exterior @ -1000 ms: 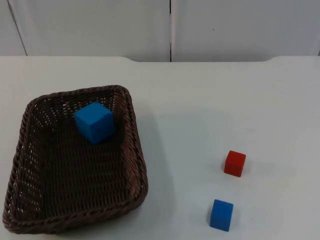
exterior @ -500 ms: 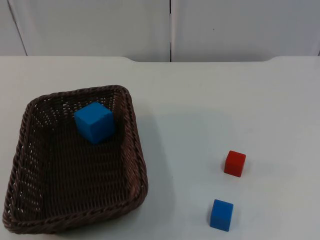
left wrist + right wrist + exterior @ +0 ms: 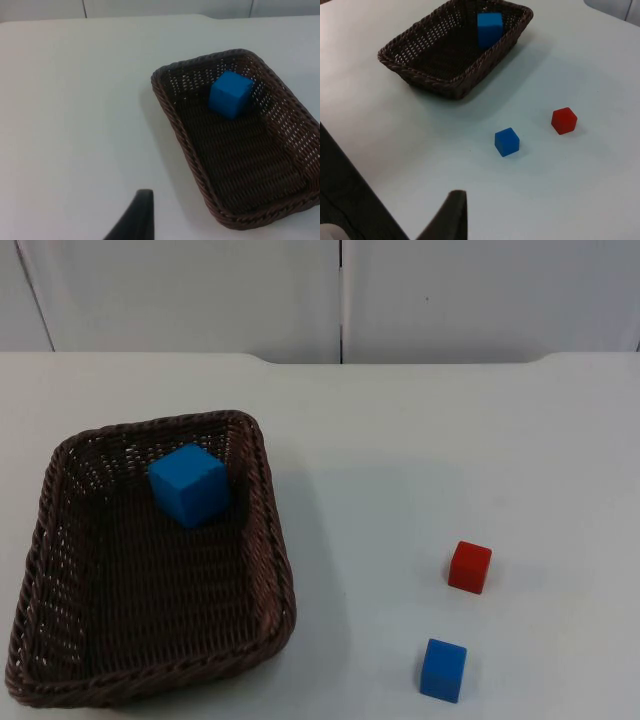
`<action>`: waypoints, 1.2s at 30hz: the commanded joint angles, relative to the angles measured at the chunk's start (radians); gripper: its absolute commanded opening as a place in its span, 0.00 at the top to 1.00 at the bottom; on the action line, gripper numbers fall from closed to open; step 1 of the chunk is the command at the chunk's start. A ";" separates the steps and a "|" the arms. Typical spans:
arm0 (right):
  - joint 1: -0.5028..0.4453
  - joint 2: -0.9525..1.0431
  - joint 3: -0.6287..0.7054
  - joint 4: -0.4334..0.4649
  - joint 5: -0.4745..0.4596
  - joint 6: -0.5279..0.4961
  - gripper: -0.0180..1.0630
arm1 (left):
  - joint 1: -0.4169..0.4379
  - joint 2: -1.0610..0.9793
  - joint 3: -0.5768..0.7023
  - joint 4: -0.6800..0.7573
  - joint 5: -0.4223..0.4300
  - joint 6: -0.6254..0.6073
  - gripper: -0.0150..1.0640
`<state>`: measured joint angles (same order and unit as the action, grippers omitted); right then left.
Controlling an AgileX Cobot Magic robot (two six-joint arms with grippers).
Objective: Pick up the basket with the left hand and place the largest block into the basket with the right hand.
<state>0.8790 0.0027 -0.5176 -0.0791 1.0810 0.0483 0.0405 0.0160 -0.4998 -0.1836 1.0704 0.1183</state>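
A dark brown wicker basket rests on the white table at the left. The largest block, a blue cube, lies inside it near the far right corner. The left wrist view looks down on the basket and the cube from a distance, with my left gripper held back over bare table, holding nothing. My right gripper also waits well away from the basket and the cube.
A small red block and a small blue block sit on the table to the right of the basket, also seen as red block and blue block. A grey partition wall ends the table.
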 commanded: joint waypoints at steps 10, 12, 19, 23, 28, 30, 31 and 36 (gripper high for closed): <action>0.000 -0.003 0.003 0.005 -0.001 0.001 0.01 | 0.000 -0.006 0.005 0.003 0.002 -0.005 0.01; 0.000 -0.003 0.003 0.005 -0.001 0.001 0.01 | 0.000 -0.016 0.005 0.003 0.002 -0.005 0.01; 0.000 -0.003 0.003 0.005 -0.003 0.001 0.01 | 0.000 -0.016 0.005 0.002 0.001 -0.005 0.01; 0.000 -0.003 0.003 0.007 -0.002 0.001 0.01 | 0.000 -0.016 0.005 0.002 0.001 -0.005 0.01; -0.018 -0.003 0.003 0.006 -0.002 0.001 0.01 | 0.000 -0.016 0.005 0.002 0.001 -0.005 0.01; -0.036 -0.003 0.003 0.006 -0.002 0.001 0.01 | 0.000 -0.016 0.005 0.002 0.001 -0.005 0.01; -0.063 -0.003 0.003 0.006 -0.002 0.001 0.01 | 0.000 -0.016 0.005 0.002 0.001 -0.005 0.01; -0.198 -0.003 0.003 0.006 -0.002 0.001 0.01 | 0.000 -0.016 0.005 0.002 0.001 -0.005 0.01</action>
<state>0.6927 0.0027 -0.5176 -0.0751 1.0830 0.0483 0.0405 0.0037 -0.4998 -0.1836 1.0704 0.1183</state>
